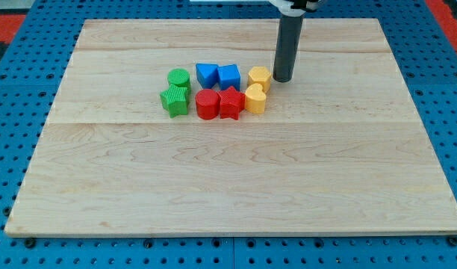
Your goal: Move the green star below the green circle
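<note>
The green star [174, 100] lies on the wooden board, directly below the green circle [179, 78] and touching it. Both sit at the left end of a cluster of blocks. My tip [282, 78] stands at the right end of the cluster, just right of the upper yellow block [259, 77]. It is far to the right of the green star and green circle.
Between the green blocks and my tip lie a blue block [207, 74], a blue cube [228, 76], a red cylinder [207, 104], a red star [231, 102] and a lower yellow block [255, 98]. The wooden board [228, 179] rests on a blue pegboard table.
</note>
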{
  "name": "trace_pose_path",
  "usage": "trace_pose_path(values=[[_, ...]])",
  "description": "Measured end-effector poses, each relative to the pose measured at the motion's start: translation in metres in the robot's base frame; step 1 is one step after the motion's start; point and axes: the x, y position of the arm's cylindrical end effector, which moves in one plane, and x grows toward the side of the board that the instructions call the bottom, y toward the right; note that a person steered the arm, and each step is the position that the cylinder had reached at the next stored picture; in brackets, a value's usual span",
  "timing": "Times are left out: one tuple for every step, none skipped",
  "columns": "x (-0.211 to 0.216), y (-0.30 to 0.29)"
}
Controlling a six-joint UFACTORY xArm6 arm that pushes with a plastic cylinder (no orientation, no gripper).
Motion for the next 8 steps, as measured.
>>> trace_pose_path(values=[[0.003, 0.001], [0.012, 0.001], [0.012, -0.001], [0.022, 0.005], [0.022, 0.017], [0.024, 0.051], [0.024, 0.058], [0.024, 0.058]])
